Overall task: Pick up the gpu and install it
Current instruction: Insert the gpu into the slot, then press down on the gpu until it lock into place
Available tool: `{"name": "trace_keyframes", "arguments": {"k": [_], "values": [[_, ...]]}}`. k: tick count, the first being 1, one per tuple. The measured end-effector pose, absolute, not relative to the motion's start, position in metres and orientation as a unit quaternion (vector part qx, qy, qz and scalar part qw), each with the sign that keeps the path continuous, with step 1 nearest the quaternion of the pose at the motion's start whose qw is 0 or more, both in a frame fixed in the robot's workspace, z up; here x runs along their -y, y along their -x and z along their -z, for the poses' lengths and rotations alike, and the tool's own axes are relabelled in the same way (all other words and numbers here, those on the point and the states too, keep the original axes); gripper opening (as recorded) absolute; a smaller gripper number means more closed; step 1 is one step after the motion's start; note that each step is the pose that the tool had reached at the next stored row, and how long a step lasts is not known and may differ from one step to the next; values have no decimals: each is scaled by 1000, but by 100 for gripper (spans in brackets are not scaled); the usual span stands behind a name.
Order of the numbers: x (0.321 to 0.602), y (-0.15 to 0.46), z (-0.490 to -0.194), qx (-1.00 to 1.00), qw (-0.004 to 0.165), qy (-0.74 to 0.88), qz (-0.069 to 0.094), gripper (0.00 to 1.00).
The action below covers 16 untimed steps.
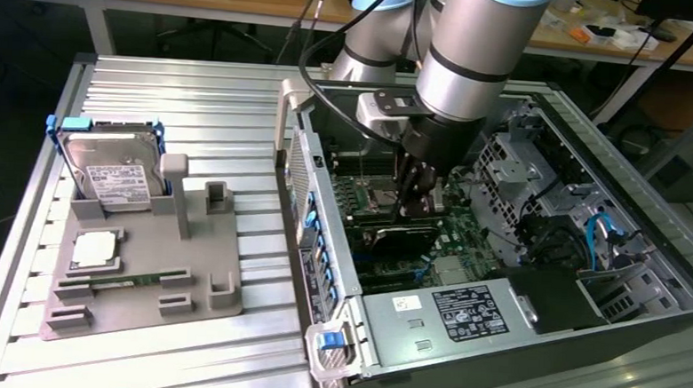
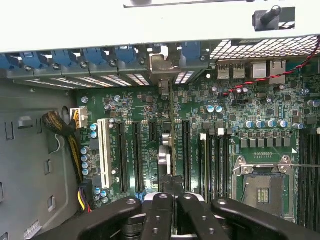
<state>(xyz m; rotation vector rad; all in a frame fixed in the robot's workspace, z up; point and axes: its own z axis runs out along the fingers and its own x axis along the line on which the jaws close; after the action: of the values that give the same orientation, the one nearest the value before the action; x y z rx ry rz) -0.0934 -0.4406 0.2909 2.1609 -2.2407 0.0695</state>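
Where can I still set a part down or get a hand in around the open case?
Free: ribbed table top behind the hard drive, and the strip in front of the grey holder tray. Crowded: inside the computer case, where the gripper, shut on the gpu, stands over the motherboard slots.

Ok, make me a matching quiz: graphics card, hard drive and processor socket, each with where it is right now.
1. graphics card
2. hard drive
3. processor socket

A. upright in the grey holder outside the case
B. on the motherboard beside the memory slots
C. edge-on in the shut gripper, inside the case

Pairs: 1-C, 2-A, 3-B
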Motion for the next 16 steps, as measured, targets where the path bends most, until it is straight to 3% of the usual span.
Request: {"name": "trace_keyframes", "arguments": {"k": [16], "values": [[441, 93, -290, 720, 14, -694, -22, 11]]}}
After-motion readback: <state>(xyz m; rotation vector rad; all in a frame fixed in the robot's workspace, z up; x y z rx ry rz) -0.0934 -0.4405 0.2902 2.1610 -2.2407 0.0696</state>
